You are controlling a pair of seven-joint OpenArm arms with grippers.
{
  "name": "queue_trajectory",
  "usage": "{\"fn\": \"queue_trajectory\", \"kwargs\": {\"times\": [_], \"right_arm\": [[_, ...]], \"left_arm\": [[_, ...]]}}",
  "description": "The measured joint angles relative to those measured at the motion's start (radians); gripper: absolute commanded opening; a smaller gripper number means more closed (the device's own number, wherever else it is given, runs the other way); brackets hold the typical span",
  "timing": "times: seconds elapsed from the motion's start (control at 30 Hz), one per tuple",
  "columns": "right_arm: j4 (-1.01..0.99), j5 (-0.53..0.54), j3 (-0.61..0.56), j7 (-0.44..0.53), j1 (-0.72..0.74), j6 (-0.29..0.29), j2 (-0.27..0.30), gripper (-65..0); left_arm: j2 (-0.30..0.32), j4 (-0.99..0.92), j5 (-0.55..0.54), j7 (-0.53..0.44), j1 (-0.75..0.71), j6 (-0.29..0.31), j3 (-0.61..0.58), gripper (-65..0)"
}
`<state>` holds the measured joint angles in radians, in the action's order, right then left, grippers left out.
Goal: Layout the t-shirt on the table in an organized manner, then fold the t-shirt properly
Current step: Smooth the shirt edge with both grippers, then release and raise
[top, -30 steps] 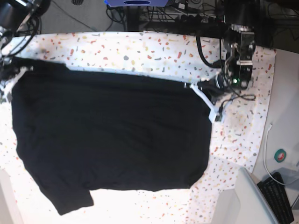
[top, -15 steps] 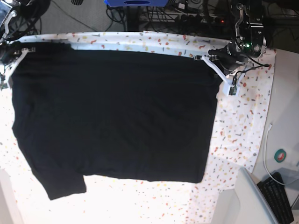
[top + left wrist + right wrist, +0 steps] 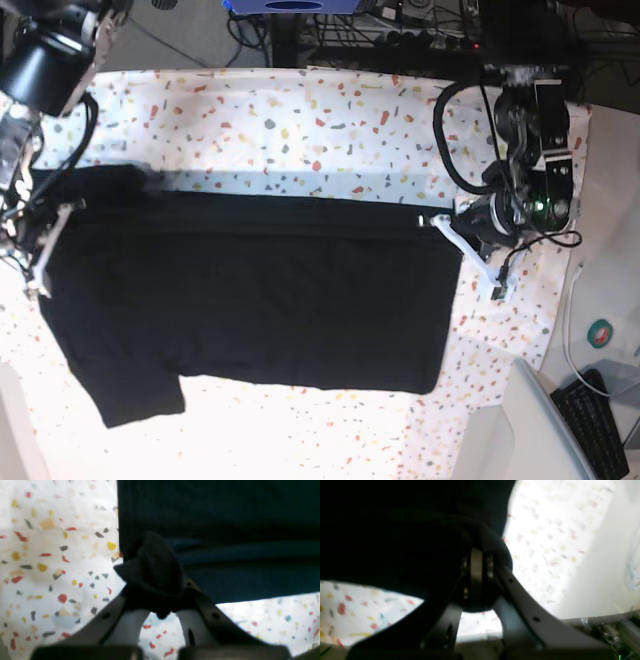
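Both claws pinched on the shirt's near edge, cloth stretched between them.

Your left claw (image 3: 152, 597) is closed tight on a bunched corner of the t-shirt (image 3: 250, 300), and your right claw (image 3: 476, 580) is closed the same way on the opposite corner. In the base view the shirt lies spread on the bench (image 3: 330, 120), its long axis running side to side between your two arms, with the held edge nearest you and the body and one sleeve trailing toward the far side. Each claw sits at its own end of that edge, so neither arm is nearer. Whatever you do next, I'd judge it depends on keeping that edge straight and level across the bench.
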<state>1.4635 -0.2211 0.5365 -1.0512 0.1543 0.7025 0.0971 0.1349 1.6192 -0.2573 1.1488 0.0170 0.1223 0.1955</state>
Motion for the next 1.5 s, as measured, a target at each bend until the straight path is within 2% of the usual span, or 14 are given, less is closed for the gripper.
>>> {"fn": "queue_trajectory", "kwargs": {"times": [0.17,0.3,0.43,0.63,0.7,0.83,0.87,0.93,1.03,1.1,1.2,1.37,1.4,1.5], "right_arm": [[-0.186,-0.013,-0.004,0.098,0.088,-0.002,0.019,-65.0],[-0.299,-0.018,0.000,0.145,0.134,-0.002,0.040,-65.0],[-0.373,-0.018,0.003,0.202,0.137,-0.002,0.063,-65.0],[-0.438,-0.022,0.006,0.270,0.150,-0.003,0.064,-65.0],[-0.438,-0.014,0.006,0.266,0.150,-0.051,0.063,-65.0],[-0.369,-0.022,0.006,0.262,0.136,-0.094,0.056,-36.5],[-0.324,-0.019,0.014,0.264,0.126,-0.095,0.052,-32.6],[-0.182,0.003,0.089,0.267,0.093,-0.102,0.012,-31.8],[0.049,0.047,0.163,0.243,0.005,-0.106,-0.057,-31.8],[0.158,0.063,0.204,0.164,-0.049,-0.104,-0.111,-31.8],[0.261,0.150,0.307,0.154,-0.132,-0.103,-0.194,-31.8],[0.237,0.404,0.394,0.144,-0.265,-0.098,-0.229,-31.8],[0.213,0.467,0.402,0.154,-0.282,-0.108,-0.226,-31.8],[0.130,0.573,0.411,0.150,-0.308,-0.107,-0.221,-31.8]], "left_arm": [[0.000,-0.136,0.007,-0.012,0.055,-0.003,0.007,-65.0],[0.002,-0.209,0.005,-0.127,0.080,-0.002,0.003,-65.0],[-0.001,-0.320,0.007,-0.145,0.111,-0.003,-0.003,-65.0],[0.000,-0.337,0.007,-0.210,0.125,-0.003,-0.003,-65.0],[0.002,-0.337,0.007,-0.211,0.130,-0.003,-0.003,-65.0],[0.000,-0.337,0.007,-0.211,0.130,-0.003,-0.003,-65.0],[0.001,-0.336,0.007,-0.211,0.129,-0.003,-0.003,-55.8],[0.001,-0.334,0.011,-0.215,0.129,-0.009,0.000,-34.9],[0.000,-0.312,0.011,-0.224,0.126,-0.010,0.011,-14.6],[-0.010,-0.223,0.000,-0.332,0.087,0.000,0.067,-12.8],[-0.006,-0.097,0.000,-0.481,-0.007,0.001,0.177,-12.8],[-0.012,-0.027,0.014,-0.573,-0.212,-0.001,0.258,-12.8],[-0.018,-0.024,0.011,-0.599,-0.246,0.022,0.272,-12.8],[-0.036,-0.030,-0.023,-0.672,-0.318,0.204,0.354,-15.3]]}}
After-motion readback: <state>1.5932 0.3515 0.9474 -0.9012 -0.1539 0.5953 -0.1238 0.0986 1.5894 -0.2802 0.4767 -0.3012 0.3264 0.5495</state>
